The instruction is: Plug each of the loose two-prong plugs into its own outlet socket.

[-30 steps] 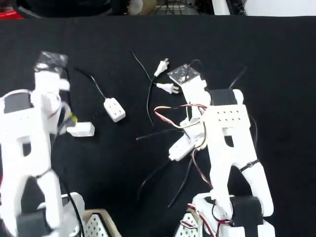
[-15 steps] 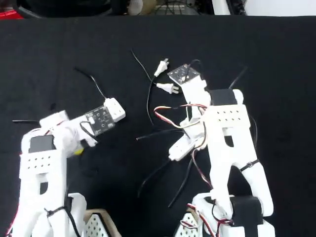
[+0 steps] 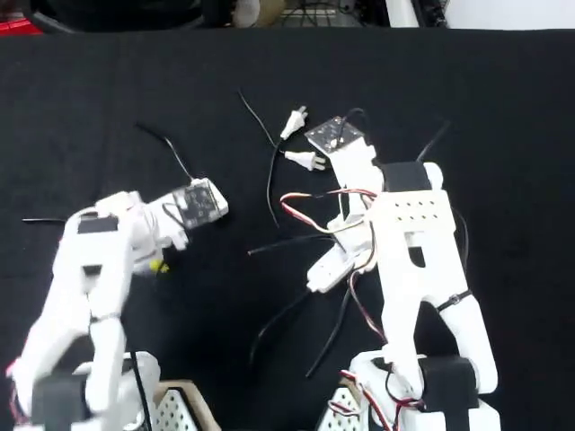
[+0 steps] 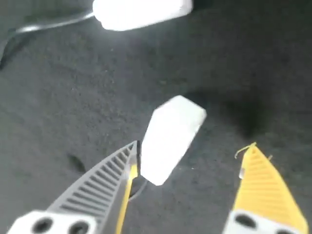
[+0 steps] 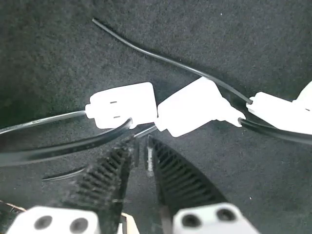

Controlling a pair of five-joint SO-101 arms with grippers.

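In the left wrist view my left gripper (image 4: 192, 146) is open, a white outlet block (image 4: 173, 136) lying on the black cloth between its grey and yellow fingers. A second white block (image 4: 141, 9) lies farther off. My right gripper (image 5: 141, 144) is shut, its tips just short of a white outlet socket (image 5: 124, 105) with a white plug (image 5: 195, 114) pushed into it. The high view shows that pair (image 3: 328, 267) under the right arm. Two loose two-prong plugs (image 3: 295, 119) (image 3: 308, 160) lie at the back centre on black cords.
Black cords (image 3: 269, 180) trail across the black cloth (image 3: 467, 90) between the arms and beside the right arm. Another white plug (image 5: 287, 114) lies close to the joined pair. The left arm's wrist board (image 3: 193, 205) hangs over a socket block.
The left arm has swung from the far left edge toward the middle and lowered over the outlet blocks. The right arm has not moved.
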